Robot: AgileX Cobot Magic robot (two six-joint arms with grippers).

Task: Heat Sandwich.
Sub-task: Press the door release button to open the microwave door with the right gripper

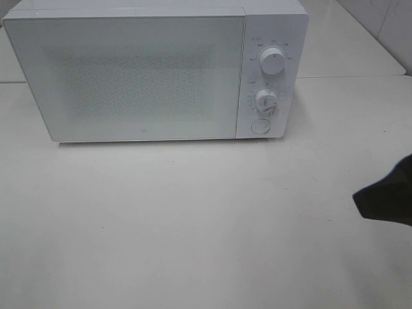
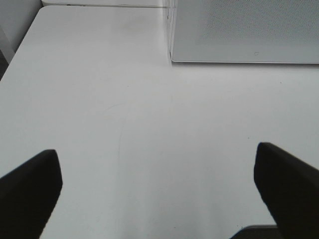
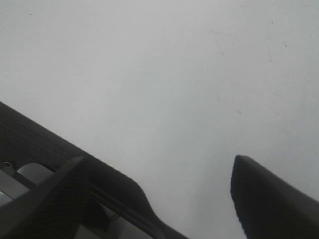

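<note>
The sandwich is seen in no view, perhaps hidden behind the shut microwave door (image 1: pixel 129 71), so the round button (image 1: pixel 260 126) is best pressed squarely by the right gripper (image 3: pixel 159 162), which, like the left gripper (image 2: pixel 157 155), is spread empty.

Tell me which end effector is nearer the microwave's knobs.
Right. The right end effector is beyond the end with the knobs; the left end effector faces the microwave's opposite front corner.

Bright, flat, washed-out light (soft blur throughout), faint shadow beneath microwave (image 1: pixel 129 71)
</note>
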